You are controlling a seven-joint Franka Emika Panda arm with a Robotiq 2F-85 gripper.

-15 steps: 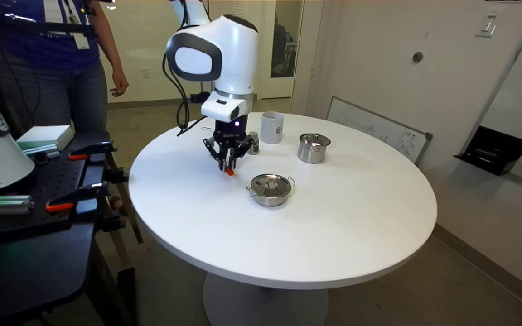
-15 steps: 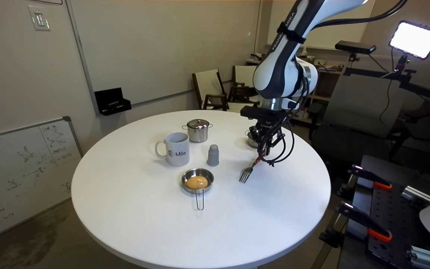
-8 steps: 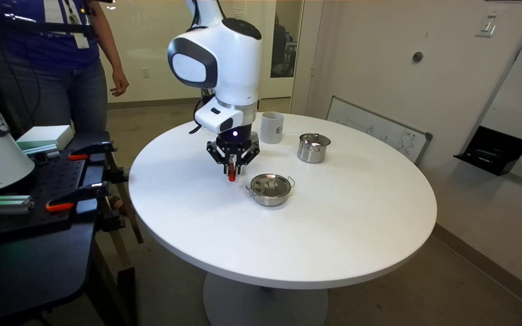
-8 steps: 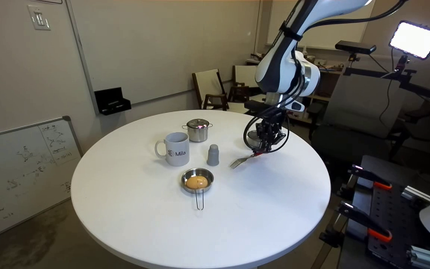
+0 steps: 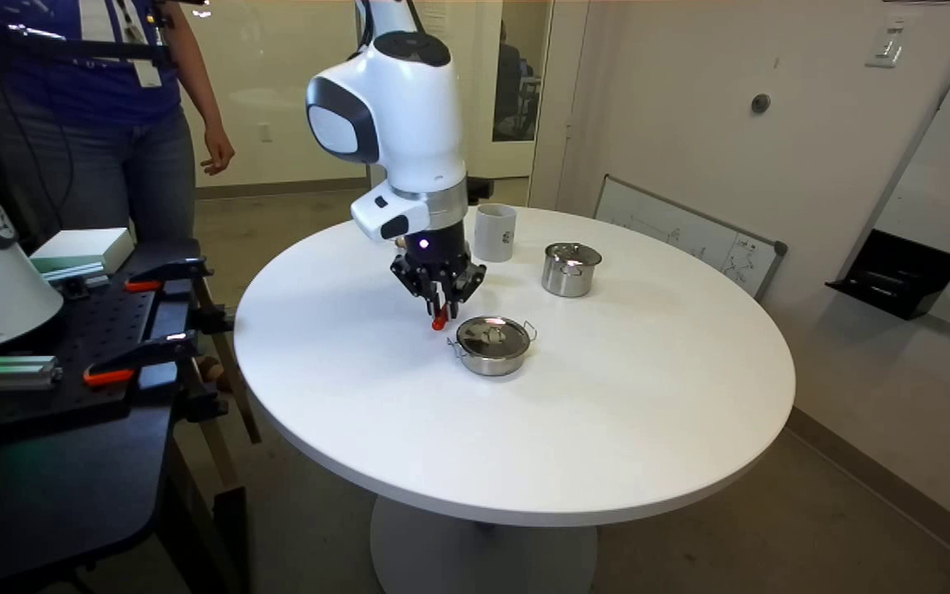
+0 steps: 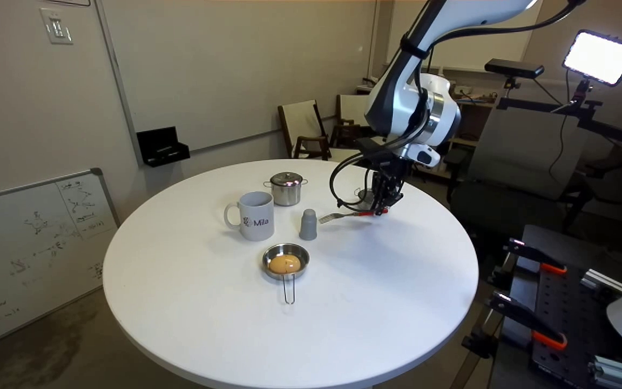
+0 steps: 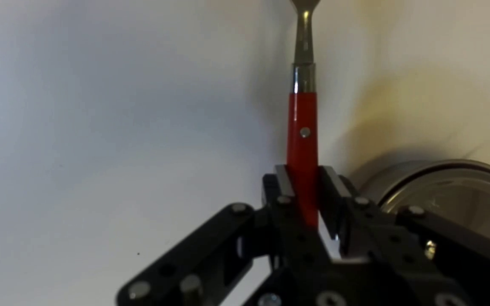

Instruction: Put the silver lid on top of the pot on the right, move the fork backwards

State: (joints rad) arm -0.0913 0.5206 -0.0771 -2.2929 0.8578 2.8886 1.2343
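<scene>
Fork (image 7: 303, 110) turned, fingers (image 7: 285, 187) clasping its handle (image 7: 302, 155), tines (image 6: 330, 217) only in an exterior view

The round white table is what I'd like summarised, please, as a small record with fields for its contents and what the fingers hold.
Surface: round white table
Fingers: shut on the red handle of the fork
Silver lid: on top of the low pot
Taller pot: lidded, apart from the low pot
Mug: upright, marked Mila
Grey shaker-like thing: upright
Small pan: wire handle, orange egg-like item inside
Task state: lid on; whether the fork's move is finished, cannot tell
</scene>
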